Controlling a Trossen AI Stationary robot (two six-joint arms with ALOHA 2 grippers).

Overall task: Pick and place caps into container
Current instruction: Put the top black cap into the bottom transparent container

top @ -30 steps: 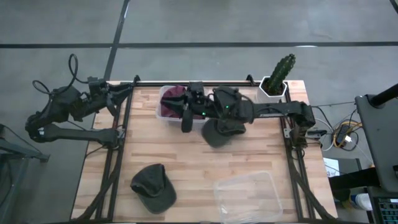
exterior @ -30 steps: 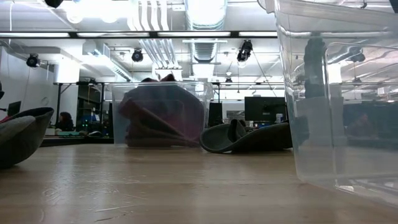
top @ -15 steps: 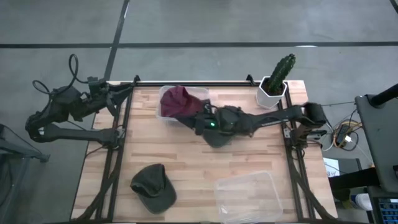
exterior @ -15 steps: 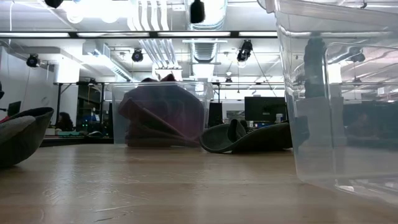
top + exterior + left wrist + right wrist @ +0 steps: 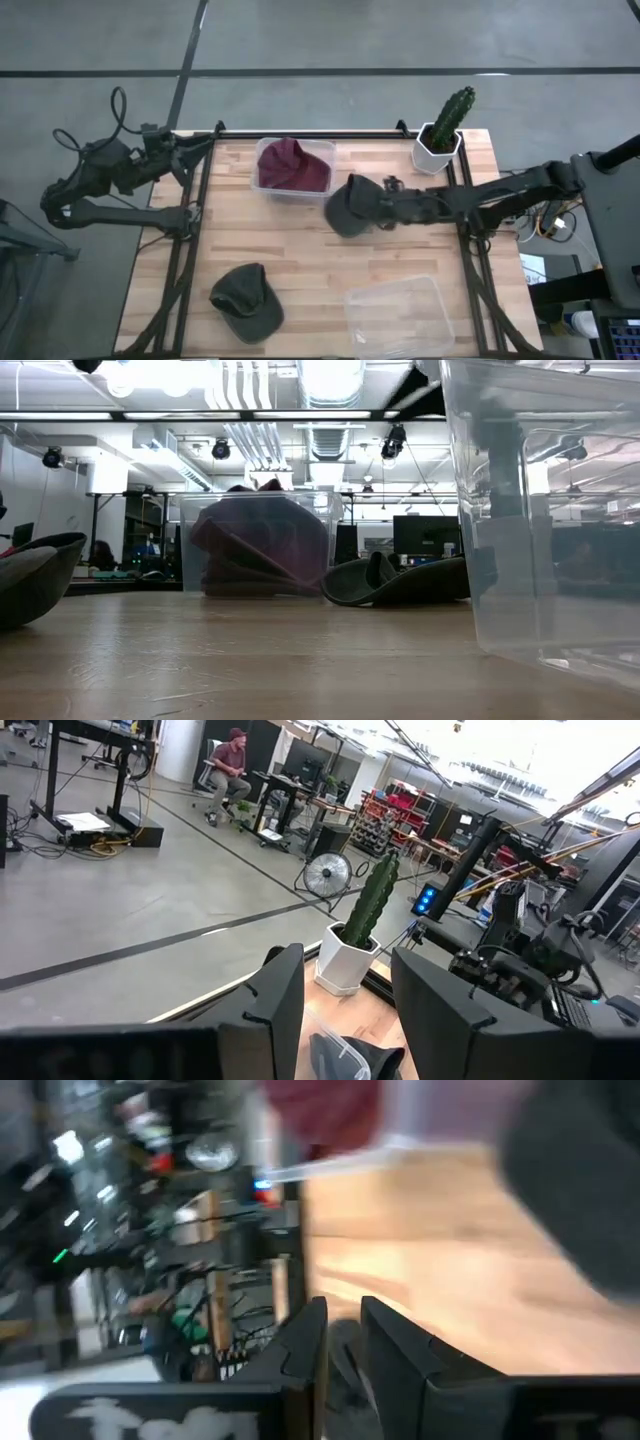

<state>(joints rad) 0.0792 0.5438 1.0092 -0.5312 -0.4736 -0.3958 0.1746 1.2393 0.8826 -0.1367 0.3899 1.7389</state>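
Observation:
A clear container point(image 5: 295, 168) at the table's far middle holds maroon caps point(image 5: 292, 163); it also shows in the low view point(image 5: 255, 545). One dark olive cap point(image 5: 340, 212) lies on the table just right of the container and shows in the low view point(image 5: 400, 582). Another olive cap point(image 5: 245, 300) lies near the front left. My right gripper point(image 5: 375, 203) is above the olive cap beside the container, its fingers nearly together point(image 5: 343, 1315) and empty. My left gripper point(image 5: 195, 150) waits off the table's far-left corner, open and empty point(image 5: 345, 970).
A cactus in a white pot point(image 5: 445, 128) stands at the far right corner. A second clear plastic tub point(image 5: 398, 315) sits at the front right and fills the right of the low view point(image 5: 545, 510). Bare wood lies between the two olive caps.
My right arm has drawn back from over the container toward the table's right edge and now reaches only as far as the olive cap beside it. The maroon caps in the container are uncovered. The caps on the table have not moved.

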